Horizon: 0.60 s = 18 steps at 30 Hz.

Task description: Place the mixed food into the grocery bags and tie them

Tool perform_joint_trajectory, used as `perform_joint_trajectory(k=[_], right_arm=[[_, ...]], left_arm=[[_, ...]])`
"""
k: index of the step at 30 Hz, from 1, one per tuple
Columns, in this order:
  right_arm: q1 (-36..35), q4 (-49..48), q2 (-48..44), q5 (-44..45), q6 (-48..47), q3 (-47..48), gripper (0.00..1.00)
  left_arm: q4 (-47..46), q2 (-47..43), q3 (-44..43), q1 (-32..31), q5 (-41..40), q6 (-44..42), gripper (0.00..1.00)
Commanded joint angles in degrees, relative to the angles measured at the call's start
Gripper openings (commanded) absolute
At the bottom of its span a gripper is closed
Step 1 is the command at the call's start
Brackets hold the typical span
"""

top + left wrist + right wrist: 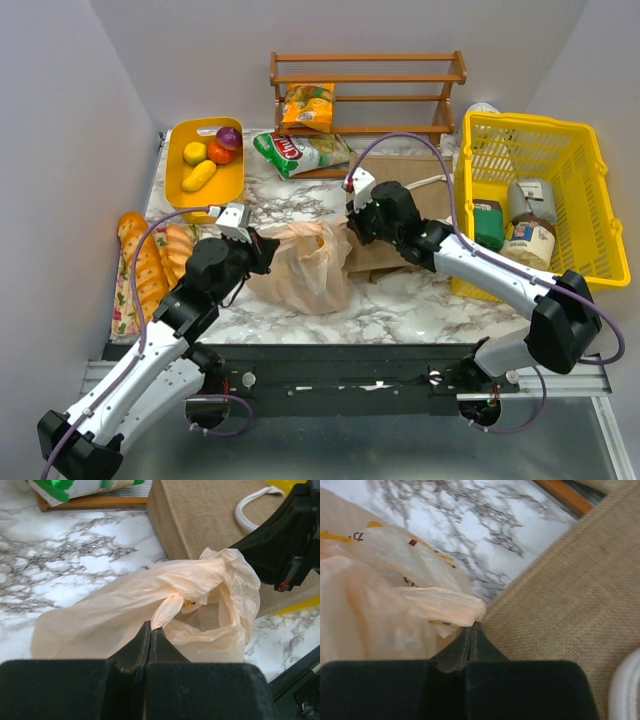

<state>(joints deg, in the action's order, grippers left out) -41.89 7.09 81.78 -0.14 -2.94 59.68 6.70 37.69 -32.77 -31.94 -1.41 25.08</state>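
Left gripper (150, 626) jaws pinched on a twisted handle of the peach plastic bag (95, 617). Right gripper (473, 626) pinches another handle; jute tote (570, 595) touching, just right.

Here, a peach-orange translucent plastic carrier bag (305, 270); tan woven jute tote (570, 595); white, grey-veined marble worktop (400, 310); yellow mesh basket (530, 122).

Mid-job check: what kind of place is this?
Likely a staged test booth, not a real kitchen: plain walls box in a marble-look table set with a wooden rack and yellow basket.
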Motion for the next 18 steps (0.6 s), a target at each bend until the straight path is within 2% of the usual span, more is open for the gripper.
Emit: perform_joint_trajectory(k=[1, 4, 8, 11, 15, 18], right_arm=[[0.67, 5.48, -1.45, 16.65, -1.45, 1.93, 0.01], [0.67, 5.56, -1.1, 21.57, -1.54, 2.54, 0.01], [0.84, 5.48, -0.74, 33.24, -1.28, 3.6, 0.01], [2.07, 5.39, -1.0, 35.47, -1.1, 4.57, 0.01], [3.65, 5.21, -0.66, 34.26, -1.71, 5.45, 0.01], [3.66, 7.39, -2.49, 23.03, -0.5, 5.62, 0.01]], left_arm=[[4.73, -3.58, -1.6, 0.57, -6.76, -0.47, 0.0], [5.6, -4.99, -0.63, 0.57, -8.25, 0.32, 0.0], [7.1, -6.49, 0.43, 0.65, -11.68, 1.81, 0.0], [7.8, -8.07, 0.69, 0.92, -14.32, 1.73, 0.0], [7.37, -8.6, 0.78, 2.15, -13.1, 0.67, 0.0], [4.82, -8.69, 1.92, 2.41, -6.08, -0.73, 0.0]])
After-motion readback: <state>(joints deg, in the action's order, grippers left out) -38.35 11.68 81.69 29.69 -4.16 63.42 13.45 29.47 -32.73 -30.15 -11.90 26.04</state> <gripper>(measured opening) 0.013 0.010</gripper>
